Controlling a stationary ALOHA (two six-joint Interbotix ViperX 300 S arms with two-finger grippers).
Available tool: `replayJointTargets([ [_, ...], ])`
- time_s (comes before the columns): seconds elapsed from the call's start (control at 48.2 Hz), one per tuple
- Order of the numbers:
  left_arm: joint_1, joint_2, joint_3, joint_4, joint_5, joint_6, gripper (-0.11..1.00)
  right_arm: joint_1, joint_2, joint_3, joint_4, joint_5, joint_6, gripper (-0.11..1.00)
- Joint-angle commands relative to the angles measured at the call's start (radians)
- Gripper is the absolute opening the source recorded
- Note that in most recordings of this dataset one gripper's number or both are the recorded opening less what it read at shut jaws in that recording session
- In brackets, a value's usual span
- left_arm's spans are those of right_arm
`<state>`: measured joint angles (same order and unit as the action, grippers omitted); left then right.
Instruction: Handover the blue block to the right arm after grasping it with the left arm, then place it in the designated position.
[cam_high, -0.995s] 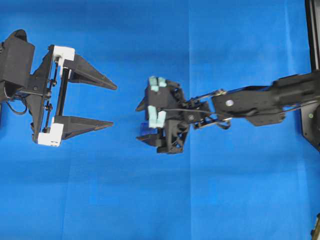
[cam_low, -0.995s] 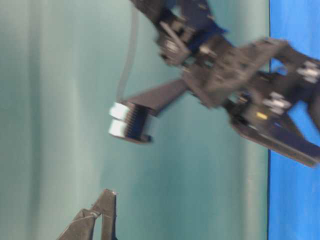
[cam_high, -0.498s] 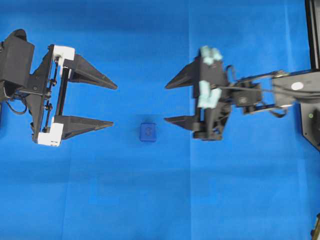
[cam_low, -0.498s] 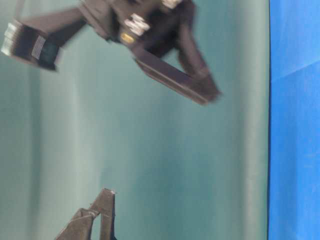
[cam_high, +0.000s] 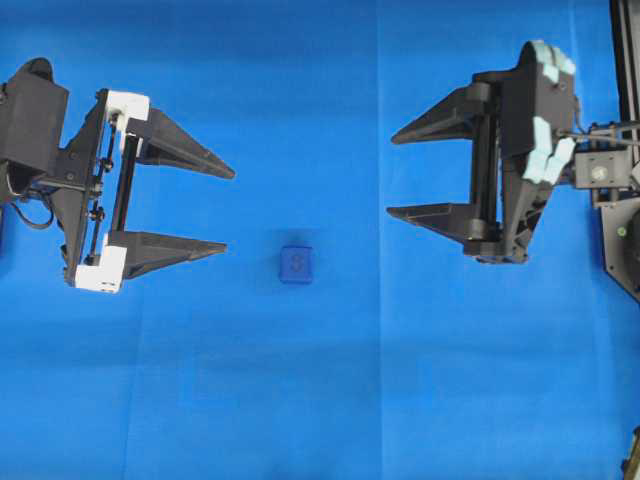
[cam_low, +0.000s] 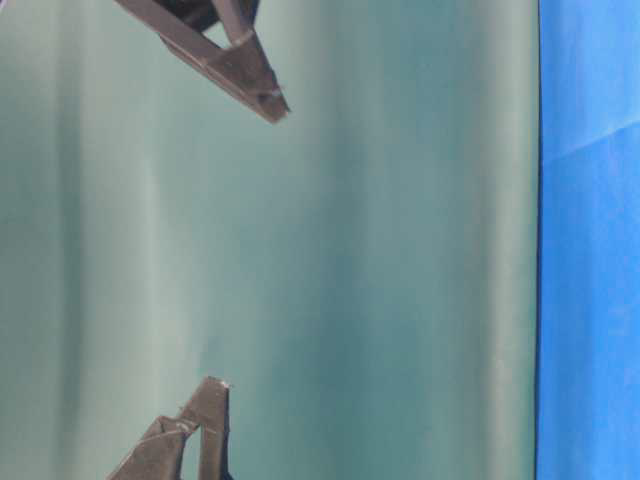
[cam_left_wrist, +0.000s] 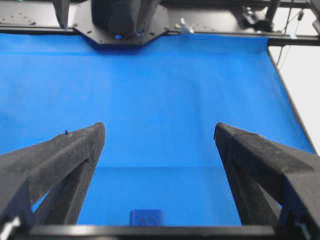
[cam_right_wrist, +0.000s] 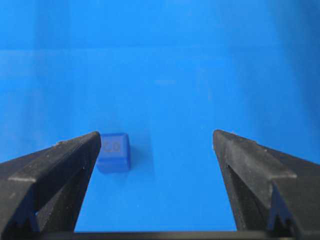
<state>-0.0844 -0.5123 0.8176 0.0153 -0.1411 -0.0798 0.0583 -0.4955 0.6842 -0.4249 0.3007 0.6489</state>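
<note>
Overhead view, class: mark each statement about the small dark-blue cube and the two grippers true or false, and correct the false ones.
1. The small dark-blue cube lies on the blue cloth, touched by neither gripper. True.
2. The left gripper with white plastic mounts is clamped shut. False: its fingers are spread wide open.
3. The right gripper with pale mint-green casing is open and holds nothing. True.
4. The cube sits at the far right of the view, beyond the right gripper. False: it lies between the two grippers, nearer the left one's fingertips.
</note>
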Motion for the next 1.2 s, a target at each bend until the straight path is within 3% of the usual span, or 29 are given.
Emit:
replayJointTargets([
  [0.0, 0.002, -0.008, -0.028, -0.002, -0.006, 0.000, 0.89, 0.002, -0.014, -0.011, -0.003, -0.005, 0.000, 0.83],
  [0.29, 0.002, -0.008, -0.028, -0.002, -0.006, -0.002, 0.89, 0.002, -0.005, -0.012, -0.021, -0.043, 0.000, 0.82],
  [0.912, 0.002, -0.008, -0.028, -0.002, -0.011, -0.002, 0.89, -0.008, -0.006, 0.020, -0.092, -0.291, 0.000, 0.82],
  [1.182, 0.002, -0.009, -0.028, -0.002, -0.011, 0.000, 0.89, -0.012, -0.006, 0.023, -0.094, -0.299, 0.000, 0.82],
])
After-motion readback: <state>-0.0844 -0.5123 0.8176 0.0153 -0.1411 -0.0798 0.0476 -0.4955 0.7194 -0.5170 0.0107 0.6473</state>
